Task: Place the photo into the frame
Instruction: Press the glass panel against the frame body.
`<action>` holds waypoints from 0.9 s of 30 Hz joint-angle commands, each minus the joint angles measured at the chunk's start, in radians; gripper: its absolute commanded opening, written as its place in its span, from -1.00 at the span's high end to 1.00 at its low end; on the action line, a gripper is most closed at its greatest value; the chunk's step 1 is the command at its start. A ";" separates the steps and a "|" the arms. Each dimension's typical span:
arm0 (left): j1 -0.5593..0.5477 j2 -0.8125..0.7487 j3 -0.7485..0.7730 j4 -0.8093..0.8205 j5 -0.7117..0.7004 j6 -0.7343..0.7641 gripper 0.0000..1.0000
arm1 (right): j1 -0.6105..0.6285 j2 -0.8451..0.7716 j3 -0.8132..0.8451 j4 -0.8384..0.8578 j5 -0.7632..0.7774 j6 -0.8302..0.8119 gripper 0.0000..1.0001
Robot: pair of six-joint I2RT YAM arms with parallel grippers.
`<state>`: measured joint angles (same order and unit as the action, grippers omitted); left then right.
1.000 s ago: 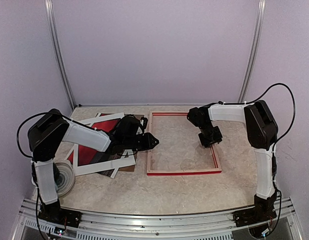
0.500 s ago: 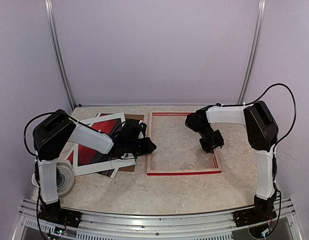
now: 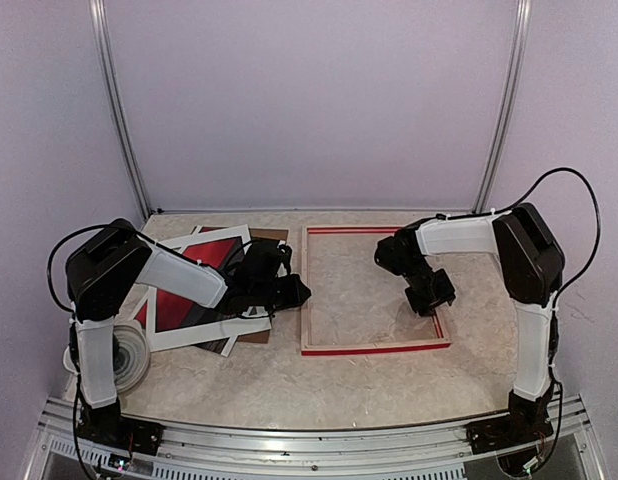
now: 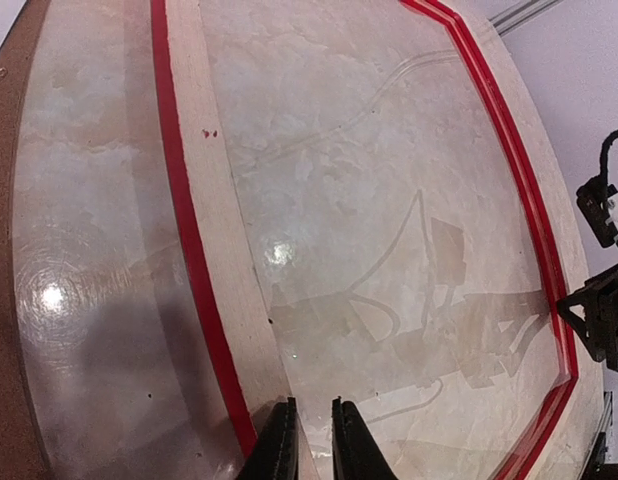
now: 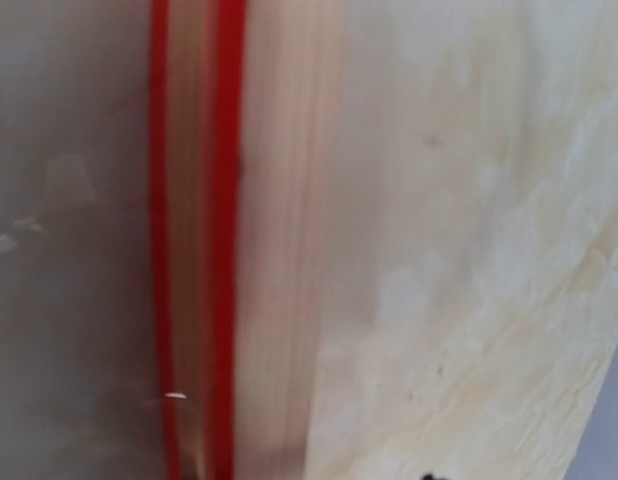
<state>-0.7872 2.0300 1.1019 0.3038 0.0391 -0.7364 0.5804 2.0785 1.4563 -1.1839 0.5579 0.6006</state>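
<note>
Left wrist view shows your left hand (image 4: pixel 309 442) nearly pressed together, gripping nothing visible, just beside the frame (image 4: pixel 219 240). Your right hand (image 3: pixel 429 293) meets its right rail; it is part open. The photo (image 3: pixel 167 305) lies outside on the desk (image 3: pixel 369 385): grasp its edge next.

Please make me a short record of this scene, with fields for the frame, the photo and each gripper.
frame: flat on table, right of centre
photo: left of frame, partly under left arm, not in frame
left gripper: over frame's left rail, fingers nearly together
right gripper: at frame's right rail, grip unclear
</note>
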 commanded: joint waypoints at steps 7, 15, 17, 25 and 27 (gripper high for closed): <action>-0.002 -0.009 -0.004 -0.035 -0.036 -0.019 0.77 | 0.046 -0.044 -0.058 -0.066 -0.059 0.041 0.06; -0.001 -0.002 -0.003 -0.047 -0.072 -0.024 0.78 | 0.086 -0.063 -0.099 -0.102 -0.095 0.074 0.06; -0.001 -0.004 -0.004 -0.045 -0.071 -0.024 0.78 | 0.087 -0.076 -0.103 -0.110 -0.097 0.081 0.06; -0.001 -0.008 -0.007 -0.040 -0.069 -0.023 0.78 | 0.087 -0.101 -0.016 -0.174 -0.033 0.101 0.07; -0.001 -0.010 -0.009 -0.040 -0.070 -0.025 0.78 | 0.087 -0.083 -0.033 -0.172 -0.034 0.100 0.07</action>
<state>-0.7872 2.0300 1.1019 0.2939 -0.0101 -0.7586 0.6590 2.0117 1.4136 -1.3224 0.4992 0.6792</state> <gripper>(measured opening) 0.111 0.466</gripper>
